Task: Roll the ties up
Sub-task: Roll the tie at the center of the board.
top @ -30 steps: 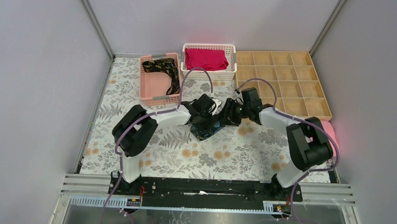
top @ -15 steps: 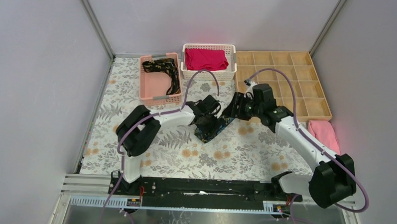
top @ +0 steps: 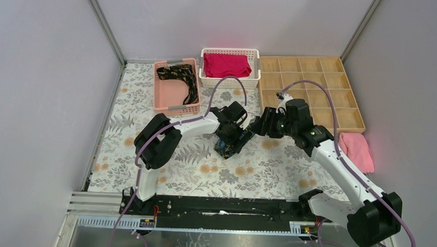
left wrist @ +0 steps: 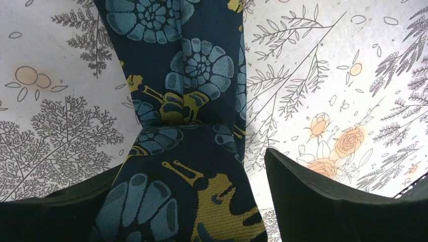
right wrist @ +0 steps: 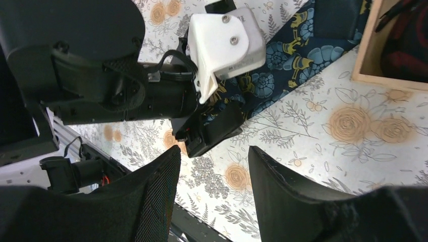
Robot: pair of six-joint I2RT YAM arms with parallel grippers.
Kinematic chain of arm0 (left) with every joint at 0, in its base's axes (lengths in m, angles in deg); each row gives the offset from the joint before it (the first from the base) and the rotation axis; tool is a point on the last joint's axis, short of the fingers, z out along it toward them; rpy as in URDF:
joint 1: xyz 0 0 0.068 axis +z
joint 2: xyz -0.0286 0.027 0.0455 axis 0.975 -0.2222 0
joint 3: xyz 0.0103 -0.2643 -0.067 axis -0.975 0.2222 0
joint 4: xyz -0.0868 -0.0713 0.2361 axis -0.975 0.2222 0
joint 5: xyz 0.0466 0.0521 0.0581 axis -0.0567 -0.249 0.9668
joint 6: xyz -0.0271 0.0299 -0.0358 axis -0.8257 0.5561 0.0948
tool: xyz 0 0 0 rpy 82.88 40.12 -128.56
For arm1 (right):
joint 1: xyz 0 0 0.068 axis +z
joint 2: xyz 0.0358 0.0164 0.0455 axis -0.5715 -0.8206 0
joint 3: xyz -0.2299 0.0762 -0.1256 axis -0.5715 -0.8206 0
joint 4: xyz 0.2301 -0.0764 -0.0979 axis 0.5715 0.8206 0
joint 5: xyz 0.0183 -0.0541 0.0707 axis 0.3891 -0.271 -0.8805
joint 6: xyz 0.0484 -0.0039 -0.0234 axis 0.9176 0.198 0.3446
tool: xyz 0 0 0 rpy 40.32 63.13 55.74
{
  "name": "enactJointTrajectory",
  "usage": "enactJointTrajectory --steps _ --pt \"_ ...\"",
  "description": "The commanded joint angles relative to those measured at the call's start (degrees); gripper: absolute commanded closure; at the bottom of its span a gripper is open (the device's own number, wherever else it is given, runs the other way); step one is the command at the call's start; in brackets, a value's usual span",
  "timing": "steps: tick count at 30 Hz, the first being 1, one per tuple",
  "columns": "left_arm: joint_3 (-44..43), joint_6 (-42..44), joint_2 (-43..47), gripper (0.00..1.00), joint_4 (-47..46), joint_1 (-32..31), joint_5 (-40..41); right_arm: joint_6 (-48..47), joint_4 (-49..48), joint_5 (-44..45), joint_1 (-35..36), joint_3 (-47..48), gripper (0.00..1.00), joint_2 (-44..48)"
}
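left pincer: spread wide, set astride blue-floral tie; one finger seen clear of fabric
right pincer: spread, nothing pinched, held just beside left pincer
blue-floral tie: laid at mid worktop, folded over itself under left pincer
second tie: piled loose in pink basket, well apart at far left

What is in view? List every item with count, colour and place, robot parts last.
blue floral tie: one, dark blue, teal and gold, mid-table
black-and-gold tie: one, in the pink basket
pink basket: one, far left
white basket: one, far centre
red cloth: one, in the white basket
wooden tray: one, tan, far right
pink towel: one, right edge
tablecloth: one, white floral
left gripper: black, open astride the blue floral tie
right gripper: black, open, empty
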Motion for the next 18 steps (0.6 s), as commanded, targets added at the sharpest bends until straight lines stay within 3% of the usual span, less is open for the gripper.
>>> enactJointTrajectory --steps 1,4,10,15,18 --pt "-1.4 0.8 -4.4 0.15 1.5 -0.4 -0.5 -3.7 2.4 3.5 0.5 -0.9 0.42 6.5" --pt "-2.5 0.3 -5.9 0.19 1.7 -0.4 -1.4 -6.9 3.2 7.5 3.6 -1.9 0.43 11.8" --pt "-2.6 -0.9 -7.1 0.29 1.5 -0.8 -1.0 -8.8 9.6 21.2 16.9 -0.1 0.46 15.6" --pt "-1.9 -1.5 -7.6 0.36 0.9 -1.7 -0.7 -9.1 11.5 35.1 33.2 1.5 0.47 11.2" --pt "-1.9 -1.2 -8.3 0.39 0.8 -2.2 -0.8 -9.3 13.4 49.5 44.7 3.9 0.46 3.8"
